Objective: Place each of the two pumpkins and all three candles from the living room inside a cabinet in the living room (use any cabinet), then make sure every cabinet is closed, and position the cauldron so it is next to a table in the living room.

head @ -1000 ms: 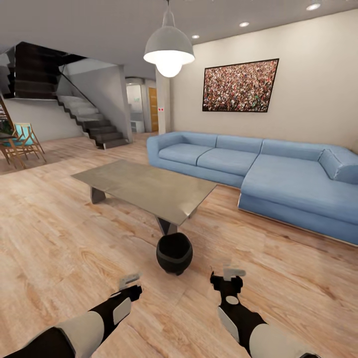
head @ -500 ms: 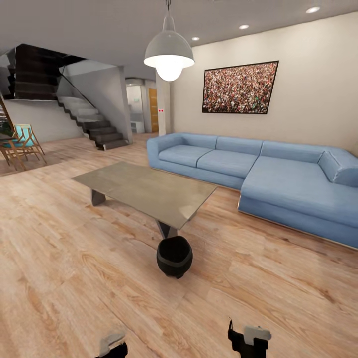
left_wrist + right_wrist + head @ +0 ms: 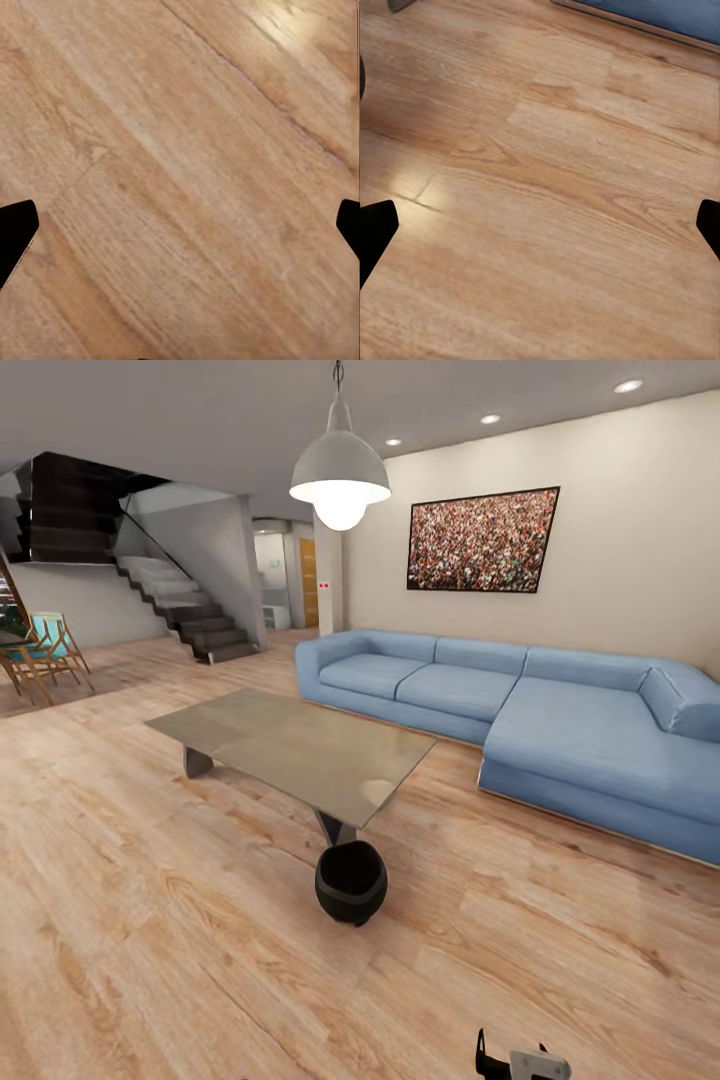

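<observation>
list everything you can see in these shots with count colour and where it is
cauldron: 1, black, on the floor at the near end of the table
table: 1, grey-beige top on a dark base, centre of the room
sofa: 1, blue, L-shaped, along the right wall
picture: 1, speckled, dark frame, on the wall above the sofa
pendant lamp: 1, white, lit, hanging over the table
staircase: 1, dark steps, far left
chairs: teal with wooden frames, far left edge, count unclear
floor: light wood planks
left gripper: black fingertips wide apart over bare floor
right gripper: black fingertips wide apart over bare floor
</observation>
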Robot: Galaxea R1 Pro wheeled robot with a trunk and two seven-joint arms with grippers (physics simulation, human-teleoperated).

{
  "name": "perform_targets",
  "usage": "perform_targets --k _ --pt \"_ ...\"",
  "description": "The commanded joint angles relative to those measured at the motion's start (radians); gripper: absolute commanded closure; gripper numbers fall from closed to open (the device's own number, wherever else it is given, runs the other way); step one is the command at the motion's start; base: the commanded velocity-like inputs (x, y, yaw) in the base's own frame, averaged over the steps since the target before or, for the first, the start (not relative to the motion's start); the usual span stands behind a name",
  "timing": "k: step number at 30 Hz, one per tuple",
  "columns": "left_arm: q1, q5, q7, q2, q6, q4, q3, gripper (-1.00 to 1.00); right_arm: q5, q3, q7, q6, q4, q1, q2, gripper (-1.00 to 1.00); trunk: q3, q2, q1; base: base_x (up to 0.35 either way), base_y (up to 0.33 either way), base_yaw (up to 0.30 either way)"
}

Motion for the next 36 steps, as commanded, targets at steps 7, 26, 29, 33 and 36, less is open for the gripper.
perform_targets --k 7,26,29,33,36 --pt "0.0 0.007 0.006 0.0 -0.075 0.0 -0.007 -1.0 -0.004 0.01 -0.005 -0.002 0.003 -0.001 0.002 -1.0 0.021 0.049 -0.027 0.0 0.0 0.0" --pt "0.146 0.053 0.015 0.01 -0.435 0.001 0.001 -1.0 0.002 0.006 -0.003 -0.068 0.003 0.074 -0.018 -1.0 0.081 0.182 -0.1 0.0 0.0 0.0" --pt "0.185 0.053 0.016 0.013 -0.495 0.001 0.0 -1.0 0.004 0.006 -0.003 -0.122 0.003 0.105 -0.021 -1.0 0.09 0.203 -0.111 0.0 0.0 0.0" --pt "0.208 0.052 0.015 0.013 -0.596 0.001 -0.001 -1.0 0.004 0.006 -0.005 -0.195 0.003 0.137 -0.022 -1.0 0.103 0.231 -0.127 0.0 0.0 0.0" --pt "0.216 0.052 0.016 0.013 -0.634 0.001 -0.001 -1.0 0.004 0.007 -0.006 -0.256 0.002 0.167 -0.022 -1.0 0.112 0.252 -0.138 0.0 0.0 0.0"
